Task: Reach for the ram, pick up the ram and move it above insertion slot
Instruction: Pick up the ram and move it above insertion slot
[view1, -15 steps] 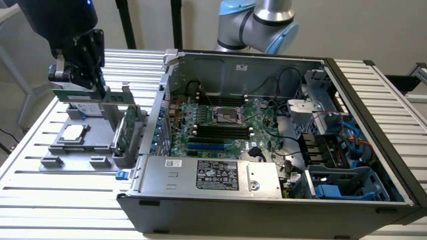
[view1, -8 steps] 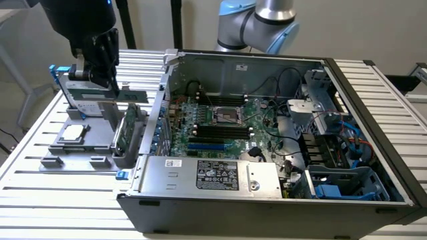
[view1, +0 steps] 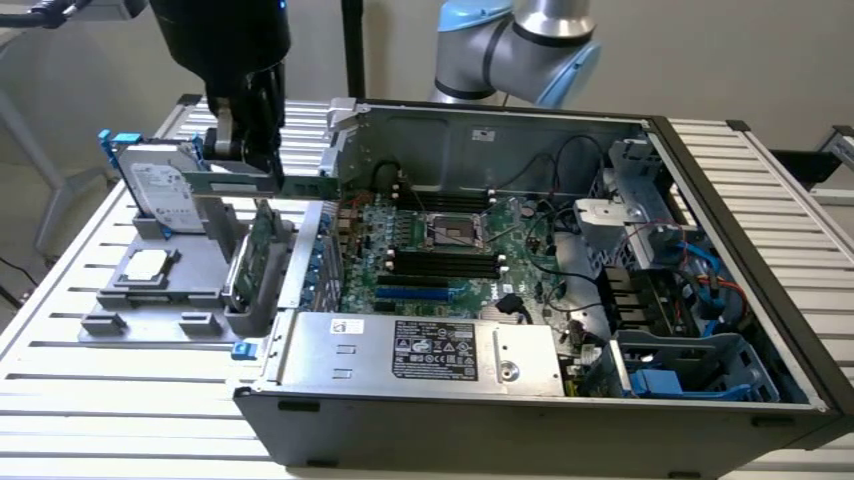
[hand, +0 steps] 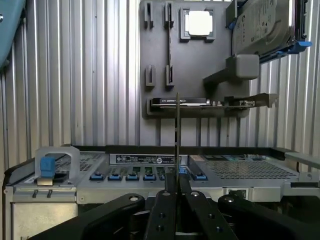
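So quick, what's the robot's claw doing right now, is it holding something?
Gripper: closed on the ram, a long, thin, flat green circuit-board stick seen edge-on, held above the grey parts holder.

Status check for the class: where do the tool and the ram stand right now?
Tool shut on ram, held edge-on. Lifted above the parts tray, beside the open case. Not yet over the slots.

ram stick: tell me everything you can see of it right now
The ram is a long, thin, flat green board; the wrist view shows it edge-on as a narrow dark line. The gripper is shut on it, one finger on each flat face. In the exterior view it lies level in the air above the grey parts holder, just outside the open computer case. Its chips cannot be made out.
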